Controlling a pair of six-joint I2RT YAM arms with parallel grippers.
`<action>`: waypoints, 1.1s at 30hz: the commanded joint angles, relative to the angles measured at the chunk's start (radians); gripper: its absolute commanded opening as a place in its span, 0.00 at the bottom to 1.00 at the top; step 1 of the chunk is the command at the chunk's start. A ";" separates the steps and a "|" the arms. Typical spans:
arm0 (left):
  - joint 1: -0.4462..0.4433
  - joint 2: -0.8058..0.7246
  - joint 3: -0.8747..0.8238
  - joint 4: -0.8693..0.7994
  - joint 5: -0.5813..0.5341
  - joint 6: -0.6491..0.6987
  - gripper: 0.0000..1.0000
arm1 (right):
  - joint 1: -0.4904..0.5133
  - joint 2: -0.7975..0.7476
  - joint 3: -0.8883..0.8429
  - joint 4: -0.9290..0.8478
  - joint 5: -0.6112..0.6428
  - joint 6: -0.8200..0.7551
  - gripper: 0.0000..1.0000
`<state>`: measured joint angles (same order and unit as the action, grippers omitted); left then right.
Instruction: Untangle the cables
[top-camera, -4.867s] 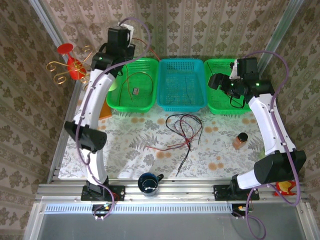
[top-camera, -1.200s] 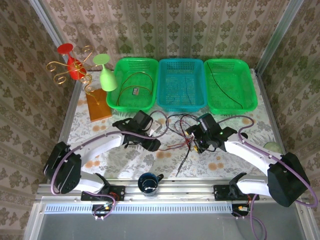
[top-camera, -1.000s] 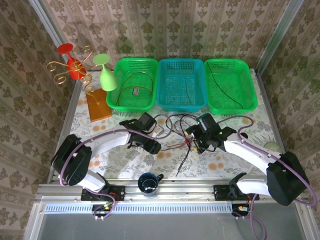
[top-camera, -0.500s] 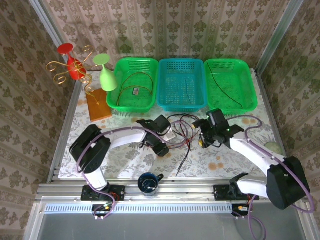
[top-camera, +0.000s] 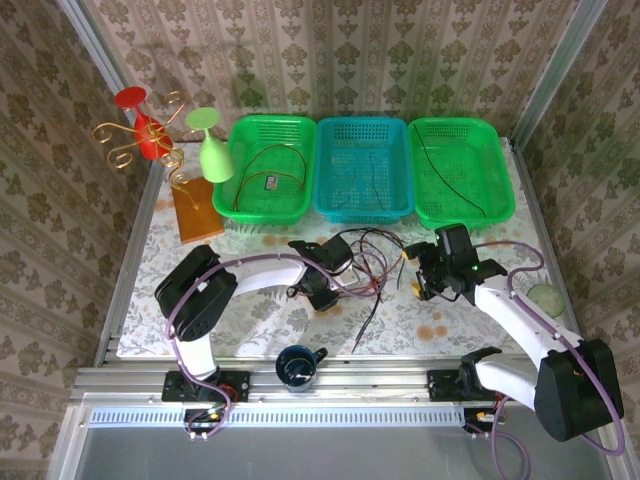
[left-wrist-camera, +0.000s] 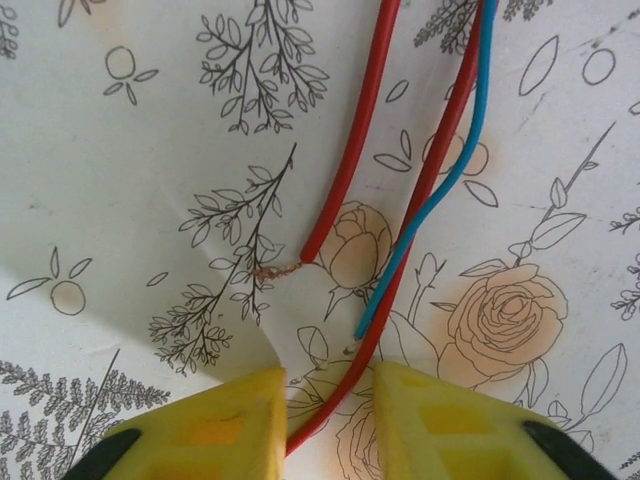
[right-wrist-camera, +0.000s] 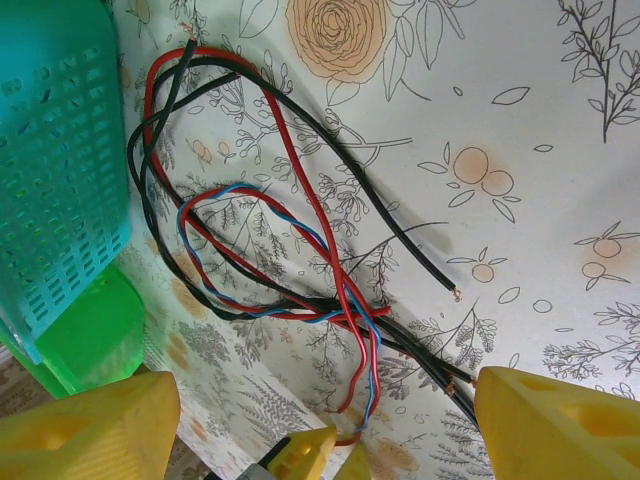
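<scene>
Left wrist: I see left gripper (left-wrist-camera: 330, 388) jaws narrow, astride a red cable (left-wrist-camera: 385, 320) on the tablecloth (left-wrist-camera: 130, 170); pinching or not, I cannot tell. Right gripper (right-wrist-camera: 320, 388) gapes wide above the cables (right-wrist-camera: 335, 275), tangled before the blue basket (top-camera: 362, 216).

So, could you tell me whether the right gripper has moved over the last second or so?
Yes. The right gripper has drawn back rightward from the cables, from below the teal basket to below the right green basket.
</scene>
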<state>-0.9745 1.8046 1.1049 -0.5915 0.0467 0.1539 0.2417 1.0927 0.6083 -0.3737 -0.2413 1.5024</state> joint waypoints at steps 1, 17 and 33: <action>-0.043 0.042 0.004 -0.026 0.034 -0.004 0.23 | -0.010 -0.025 -0.008 -0.023 -0.012 -0.007 0.79; -0.090 0.093 0.028 -0.101 0.079 -0.208 0.04 | -0.043 -0.052 -0.034 -0.020 -0.047 -0.034 0.79; -0.101 0.017 0.076 -0.176 0.011 -0.159 0.00 | -0.090 -0.115 -0.052 -0.051 -0.054 -0.051 0.79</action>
<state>-1.0496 1.8557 1.1915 -0.7010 0.0174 -0.0296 0.1551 1.0000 0.5747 -0.3923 -0.2867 1.4643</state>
